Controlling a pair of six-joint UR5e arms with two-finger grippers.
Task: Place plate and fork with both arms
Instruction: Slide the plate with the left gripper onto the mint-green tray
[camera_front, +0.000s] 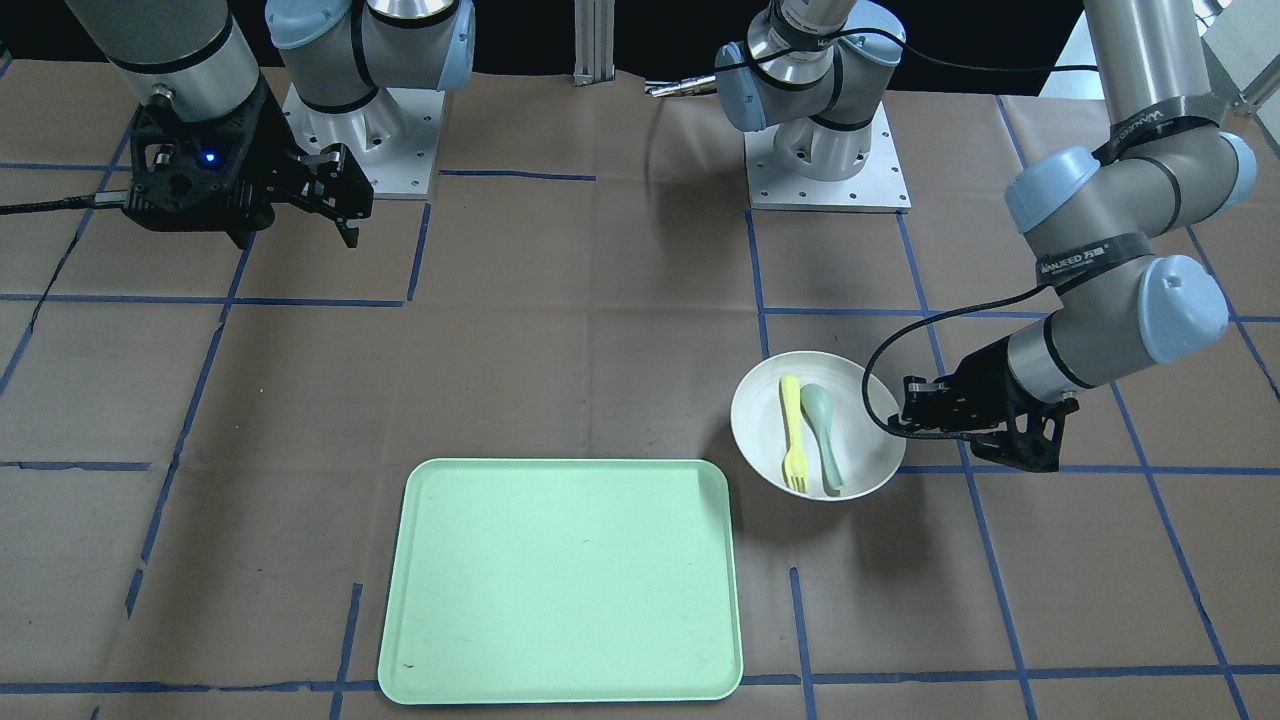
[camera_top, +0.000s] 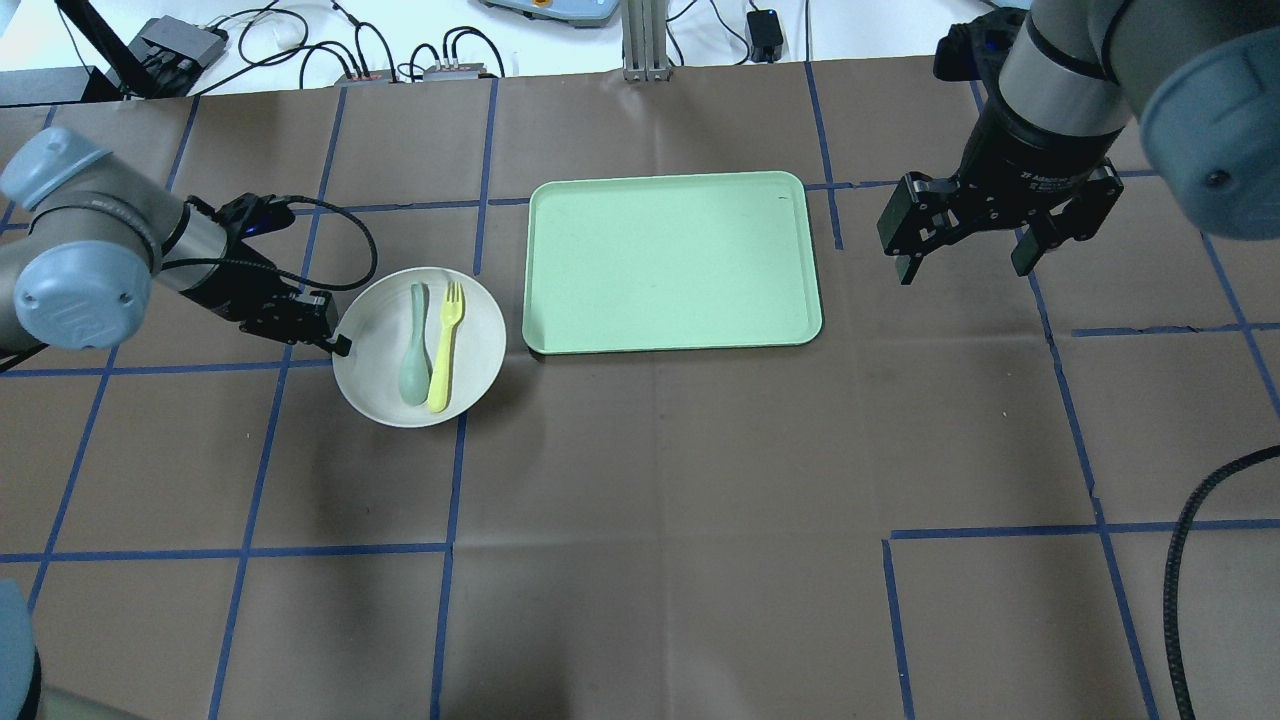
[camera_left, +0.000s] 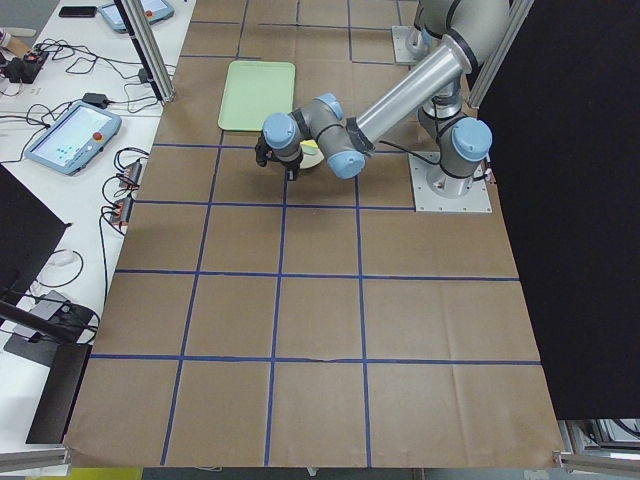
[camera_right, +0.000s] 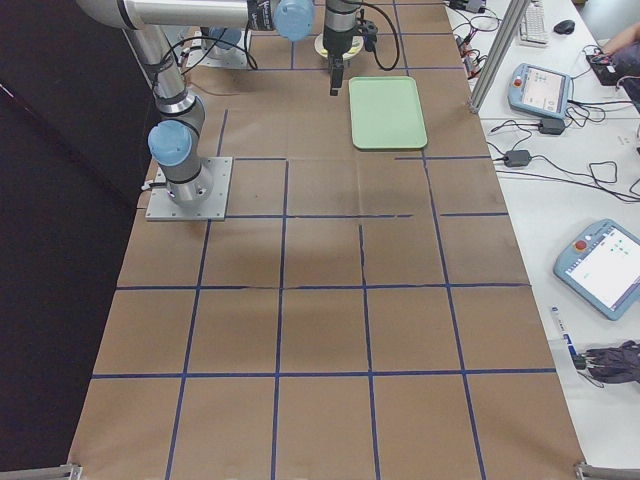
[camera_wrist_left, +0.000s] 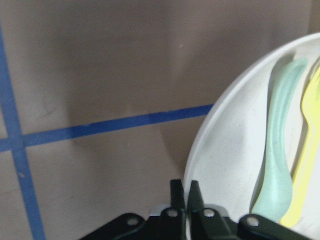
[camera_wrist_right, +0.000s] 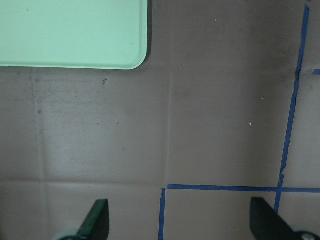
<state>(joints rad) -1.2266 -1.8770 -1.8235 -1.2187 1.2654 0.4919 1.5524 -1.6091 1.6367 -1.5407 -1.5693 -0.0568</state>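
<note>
Left wrist-mounted, left gripper (camera_wrist_left: 184, 186) pinching plate (camera_wrist_left: 225, 150) rim, fork (camera_wrist_left: 307, 165) cut off

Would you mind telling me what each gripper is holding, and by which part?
The left gripper pinches the plate by its rim; the right gripper, open, holds nothing.

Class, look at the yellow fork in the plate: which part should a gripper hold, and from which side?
Probably the fork at its neck below the tines, from straight above: it lies flat in the plate, and the spoon is farthest there.
</note>
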